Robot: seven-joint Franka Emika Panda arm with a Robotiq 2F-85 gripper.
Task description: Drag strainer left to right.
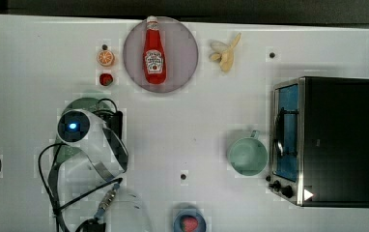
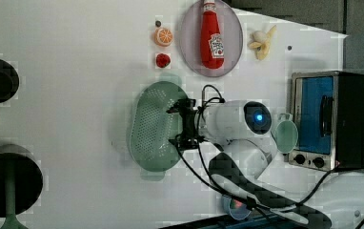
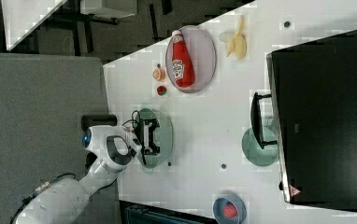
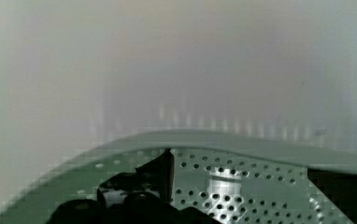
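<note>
The strainer [image 2: 154, 126] lies on the white table [image 2: 75, 71] at the left view's centre, well apart from the mug [image 2: 285, 135]. The gripper [image 2: 182, 125] hangs over its bowl, jaws spread wide, holding nothing

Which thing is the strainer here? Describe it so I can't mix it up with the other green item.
Start at the toaster oven on the left view's right and follow the white arm across the table. Under its gripper lies the strainer, a wide pale green oval bowl. Unlike the smooth handled mug beside the oven, it is dotted with small holes and has rim tabs.
</note>
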